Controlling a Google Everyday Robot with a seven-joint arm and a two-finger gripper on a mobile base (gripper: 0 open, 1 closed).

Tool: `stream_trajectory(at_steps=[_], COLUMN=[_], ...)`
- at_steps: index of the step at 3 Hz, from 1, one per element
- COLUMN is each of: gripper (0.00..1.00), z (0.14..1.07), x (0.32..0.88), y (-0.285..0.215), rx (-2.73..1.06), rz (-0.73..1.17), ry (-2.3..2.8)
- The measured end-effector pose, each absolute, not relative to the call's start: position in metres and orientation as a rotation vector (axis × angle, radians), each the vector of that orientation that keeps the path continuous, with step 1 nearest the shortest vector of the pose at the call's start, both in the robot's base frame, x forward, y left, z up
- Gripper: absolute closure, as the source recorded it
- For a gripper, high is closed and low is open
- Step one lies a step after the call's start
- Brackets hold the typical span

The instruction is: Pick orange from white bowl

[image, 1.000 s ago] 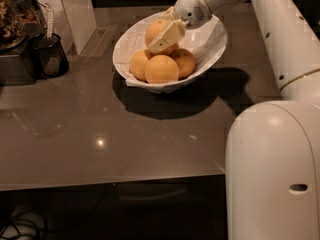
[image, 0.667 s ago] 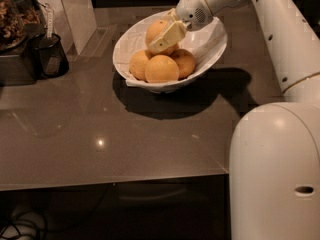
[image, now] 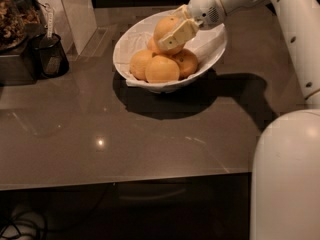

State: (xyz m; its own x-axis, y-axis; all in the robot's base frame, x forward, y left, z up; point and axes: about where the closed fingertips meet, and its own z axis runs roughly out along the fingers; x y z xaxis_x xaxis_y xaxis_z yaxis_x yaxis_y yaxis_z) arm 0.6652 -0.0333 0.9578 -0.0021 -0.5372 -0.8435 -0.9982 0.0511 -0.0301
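Though my gripper (image: 170,34) is clamped on the orange (image: 164,26) in the bowl (image: 214,44) by the table's (image: 150,149) far edge, lifting it out is left.

- A single view, set high and looking down at a slant across the counter (image: 100,134) from its near edge.
- It stands fairly near: the counter fills most of the frame, and its front edge crosses the lower part.
- The robot's own white body (image: 287,179) crowds the lower right, and the arm (image: 295,34) runs up the right edge.
- The hand (image: 171,34), clasped on the orange (image: 165,25), sits at upper centre over the white bowl (image: 122,54).
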Motion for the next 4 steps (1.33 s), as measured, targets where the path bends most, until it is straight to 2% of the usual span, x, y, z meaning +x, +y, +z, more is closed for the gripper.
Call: stream_trajectory(at_steps=[2, 3, 4], gripper=[1.00, 1.00, 1.00], z=[0.993, 1.006, 1.004], x=[0.612, 0.572, 0.557], y=[-0.090, -0.111, -0.116], rx=[-1.431, -1.322, -1.287], rz=[0.665, 0.609, 0.587], ry=[1.576, 1.568, 1.568])
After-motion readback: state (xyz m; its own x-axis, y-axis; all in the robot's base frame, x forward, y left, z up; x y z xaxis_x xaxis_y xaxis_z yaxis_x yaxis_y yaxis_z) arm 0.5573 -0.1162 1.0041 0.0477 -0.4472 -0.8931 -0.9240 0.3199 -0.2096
